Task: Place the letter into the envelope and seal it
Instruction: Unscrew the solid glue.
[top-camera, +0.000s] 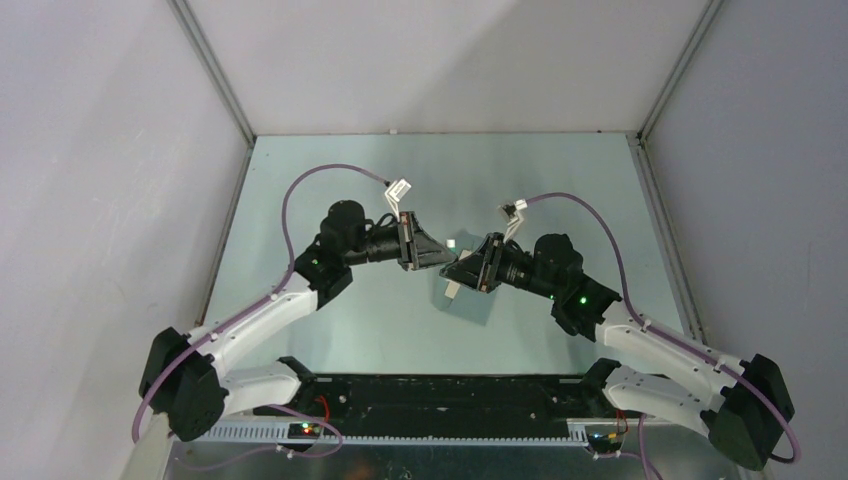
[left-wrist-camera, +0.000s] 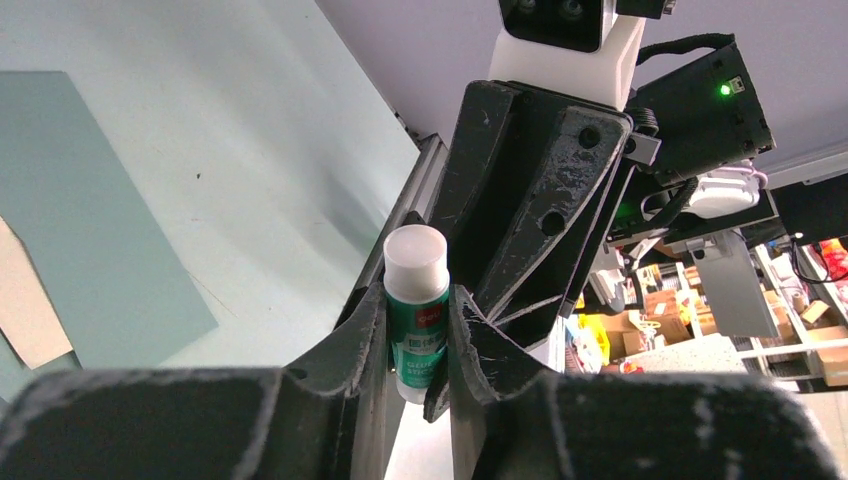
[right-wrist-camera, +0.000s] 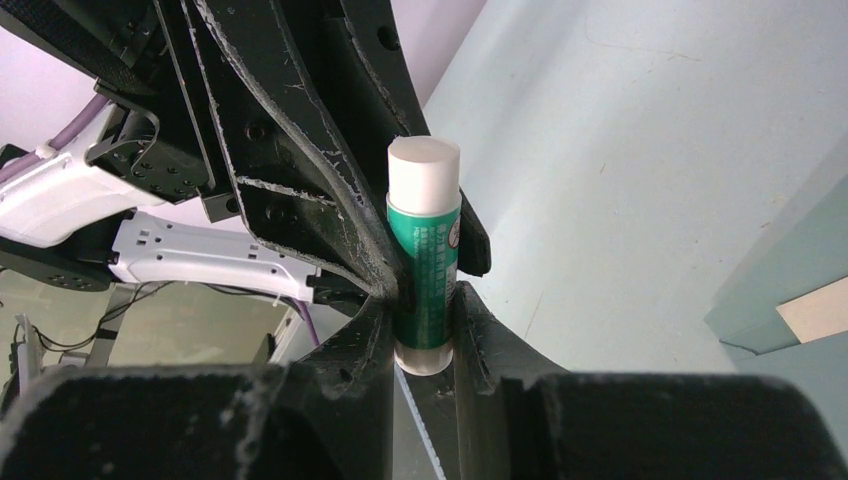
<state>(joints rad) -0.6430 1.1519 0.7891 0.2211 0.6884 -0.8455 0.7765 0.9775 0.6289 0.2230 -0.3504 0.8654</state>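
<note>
A glue stick (left-wrist-camera: 416, 310) with a green label and white ends hangs above the table between both grippers. My left gripper (left-wrist-camera: 418, 300) is shut on it, a finger pressing each side. My right gripper (right-wrist-camera: 425, 300) is shut on the lower part of the same glue stick (right-wrist-camera: 424, 250). The two grippers meet tip to tip over the middle of the table, left gripper (top-camera: 443, 261) against right gripper (top-camera: 464, 268). The teal-grey envelope (left-wrist-camera: 90, 230) lies flat on the table, with the tan letter (left-wrist-camera: 25, 300) showing at its edge. The right wrist view shows the envelope (right-wrist-camera: 800, 265) at its right border.
A metal rail (left-wrist-camera: 415, 180) runs along the table's edge, with grey walls rising behind it. Purple cables (top-camera: 300, 190) loop over both arms. The arms' bases sit on the black bar (top-camera: 440, 395) at the near edge.
</note>
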